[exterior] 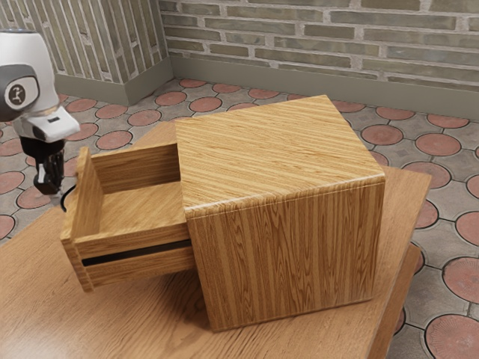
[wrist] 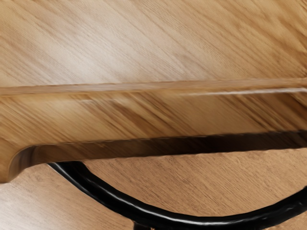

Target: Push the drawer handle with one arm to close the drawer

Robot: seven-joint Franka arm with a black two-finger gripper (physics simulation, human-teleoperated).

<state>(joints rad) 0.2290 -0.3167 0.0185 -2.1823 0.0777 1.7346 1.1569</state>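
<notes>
My gripper [exterior: 58, 197] is at the exterior view's left, pointing down beside the outer face of the wooden drawer [exterior: 88, 196]. The drawer stands well out of its box-shaped cabinet [exterior: 284, 258], its inside visible from above. A curved black handle [exterior: 68, 197] on the drawer front is right by my gripper's tip; whether they touch is unclear. From the wrist view, the handle [wrist: 172, 221] bows outward below the front panel [wrist: 144, 115]. How far apart the gripper's two sides stand cannot be made out.
The cabinet rests on a wooden table [exterior: 142, 321], whose edge runs along the exterior view's right. Beyond the table are a floor of round red tiles [exterior: 438, 144] and a brick wall [exterior: 299, 37].
</notes>
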